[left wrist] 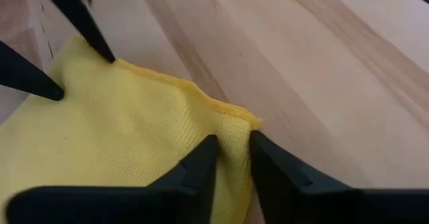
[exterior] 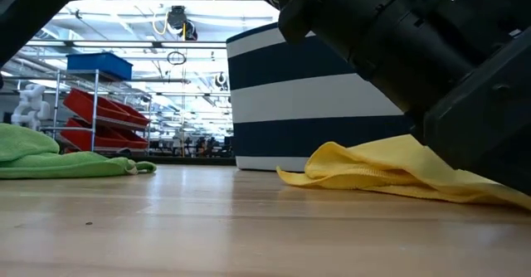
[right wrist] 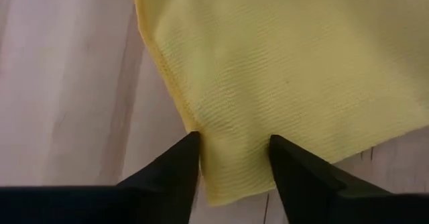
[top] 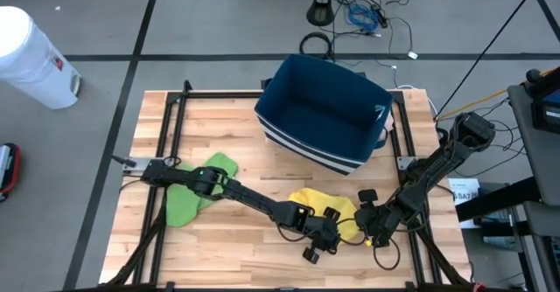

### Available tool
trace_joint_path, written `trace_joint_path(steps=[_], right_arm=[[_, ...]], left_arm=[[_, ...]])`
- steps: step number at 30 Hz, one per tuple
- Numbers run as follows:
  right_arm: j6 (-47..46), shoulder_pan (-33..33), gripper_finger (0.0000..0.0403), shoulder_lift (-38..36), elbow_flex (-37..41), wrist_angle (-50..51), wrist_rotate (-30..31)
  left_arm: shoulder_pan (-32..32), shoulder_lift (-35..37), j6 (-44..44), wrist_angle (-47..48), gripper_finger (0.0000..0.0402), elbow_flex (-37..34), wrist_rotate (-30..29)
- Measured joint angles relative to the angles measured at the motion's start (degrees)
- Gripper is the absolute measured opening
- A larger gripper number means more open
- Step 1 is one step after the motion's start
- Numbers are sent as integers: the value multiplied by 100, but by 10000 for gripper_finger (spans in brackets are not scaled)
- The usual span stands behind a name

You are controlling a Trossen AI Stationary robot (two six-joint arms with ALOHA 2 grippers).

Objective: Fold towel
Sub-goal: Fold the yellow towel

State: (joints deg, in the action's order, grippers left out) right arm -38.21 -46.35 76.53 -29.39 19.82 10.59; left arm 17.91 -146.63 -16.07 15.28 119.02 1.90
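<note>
Straddling yellow towel [top: 337,212] corners, part-open left hand [left wrist: 232,147] and right hand [right wrist: 233,143]; striped bin [top: 325,113] empty.

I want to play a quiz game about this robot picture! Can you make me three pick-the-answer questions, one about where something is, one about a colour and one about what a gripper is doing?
1. Where does the crumpled green cloth towel lie on the wooden table?
A. on the table's left side
B. inside the bin
C. on the floor

2. What colour is the towel between the two grippers?
A. red
B. yellow
C. white

3. How does the left gripper stand?
A. far above the table
B. inside the bin
C. fingers either side of the towel's corner

Answers: 1 A, the high view shows it under the left arm. 2 B, the yellow cloth towel shows in every view. 3 C, the left wrist view shows the corner between both fingers.
</note>
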Motion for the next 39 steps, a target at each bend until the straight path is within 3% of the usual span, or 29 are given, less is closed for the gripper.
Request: trace_joint_path(steps=[5,17,22,34,39], right_arm=[[-14,-3,137,-3,37,-69,-2],[-35,-93,204,-210,42,-330,-49],[200,-152,208,-229,42,-462,-25],[180,-519,172,313,10,-259,492],[84,-520,116,491,5,-258,507]], left_arm=[[-4,0,-106,27,11,0,-43],[33,13,-101,413,3,15,-49],[35,13,-104,465,2,13,-47],[33,13,-101,467,1,4,84],[56,13,-99,458,1,0,157]])
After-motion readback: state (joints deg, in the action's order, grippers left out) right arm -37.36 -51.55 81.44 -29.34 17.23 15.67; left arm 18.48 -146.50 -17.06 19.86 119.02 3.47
